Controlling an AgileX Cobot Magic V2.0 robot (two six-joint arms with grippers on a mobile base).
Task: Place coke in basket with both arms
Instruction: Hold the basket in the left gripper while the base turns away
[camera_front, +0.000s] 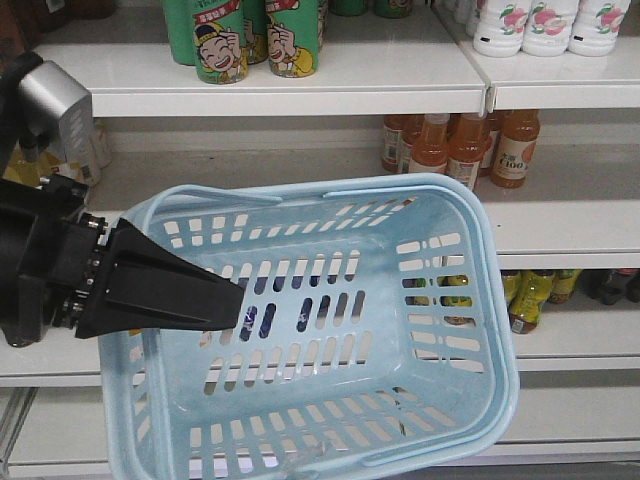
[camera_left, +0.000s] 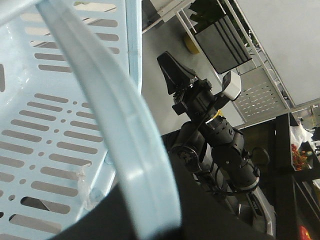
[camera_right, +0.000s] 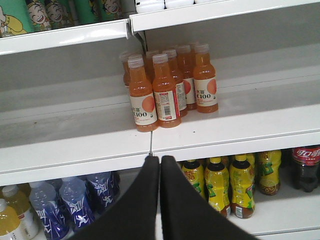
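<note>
My left fingers (camera_front: 180, 290) pinch the edge of the tilted blue basket (camera_front: 330, 188), held before the shelves (camera_front: 300, 90). My right fingers (camera_right: 145, 200) are pressed together, and the coke (camera_right: 305, 167) stands on a low shelf (camera_right: 285, 207), far right.

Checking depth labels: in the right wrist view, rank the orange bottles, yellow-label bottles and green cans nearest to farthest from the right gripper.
1. Yellow-label bottles, lower shelf, just right of the right gripper.
2. Orange bottles, middle shelf, straight ahead.
3. Green cans, top shelf, upper left.
</note>
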